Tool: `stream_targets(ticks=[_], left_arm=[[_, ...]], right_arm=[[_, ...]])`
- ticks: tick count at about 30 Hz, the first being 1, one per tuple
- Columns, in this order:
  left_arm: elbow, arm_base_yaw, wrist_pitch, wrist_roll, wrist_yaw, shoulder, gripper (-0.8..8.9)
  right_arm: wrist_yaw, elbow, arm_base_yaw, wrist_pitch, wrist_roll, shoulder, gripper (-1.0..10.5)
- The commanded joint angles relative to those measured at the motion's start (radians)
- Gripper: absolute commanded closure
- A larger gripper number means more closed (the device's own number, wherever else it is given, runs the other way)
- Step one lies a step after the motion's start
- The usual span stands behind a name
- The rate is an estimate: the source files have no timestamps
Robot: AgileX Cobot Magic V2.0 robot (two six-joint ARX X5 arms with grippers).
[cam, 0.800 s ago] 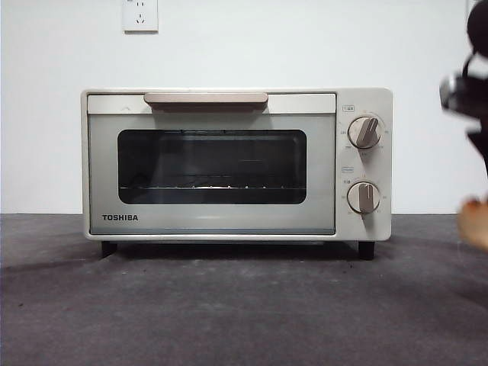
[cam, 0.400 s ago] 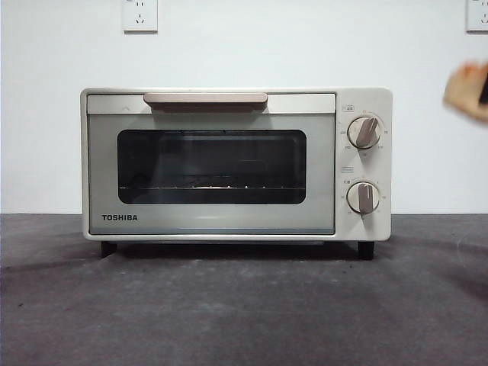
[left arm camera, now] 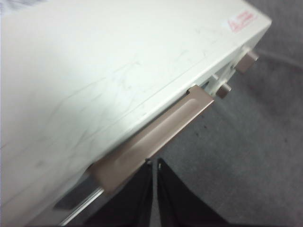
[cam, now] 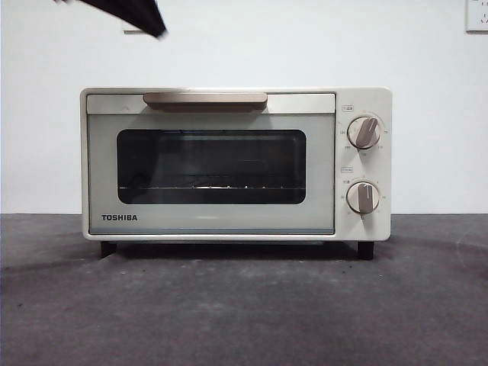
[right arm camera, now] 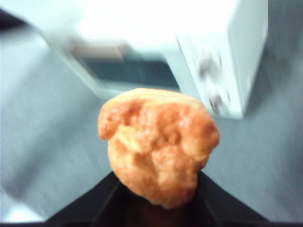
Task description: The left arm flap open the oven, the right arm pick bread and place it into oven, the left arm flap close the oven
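1. The oven [cam: 236, 164] stands square on the dark counter [cam: 244, 313], door shut, beige handle [cam: 205, 98] along the door's top edge, two knobs [cam: 364, 132] on one side. Wire rack [cam: 206, 186] visible through the glass, nothing seen on it.
2. Left tool [left arm camera: 155, 165]: the two black jaws lie nearly together, only a thin slit between them, nothing gripped. Tips sit just below the handle [left arm camera: 156, 137] in the left wrist view, close to it; contact can't be made out. A narrow closed tip looks suited to hooking the bar and pulling the door down.
3. In the front view only a black tip [cam: 137, 15] shows at the top, above the oven's handle end. By position, probably the left arm.
4. Right tool [right arm camera: 158, 198]: jaws closed on the bread [right arm camera: 158, 144], a lumpy golden bun held up off the counter, in front of the oven [right arm camera: 208, 52] and well apart from it. View blurred.
5. Judgement: bread is held back, likely so the door has room to swing. Opening step is not yet done.
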Motion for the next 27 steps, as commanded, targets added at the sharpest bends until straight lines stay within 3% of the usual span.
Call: stream_targets(ticks=[1, 16, 27], left_arm=[[0.042, -0.018, 0.005, 0.051, -0.003, 0.074, 7.98], [0.048, -0.034, 0.079, 0.049, -0.002, 0.176, 7.97], [0.048, -0.038, 0.031, 0.023, -0.002, 0.2, 7.97]], right_arm=[[-0.027, 0.012, 0.005, 0.049, 0.085, -0.032, 8.1], [-0.054, 0.012, 0.005, 0.075, 0.119, -0.074, 8.1], [-0.054, 0.012, 0.005, 0.075, 0.119, -0.074, 8.1]])
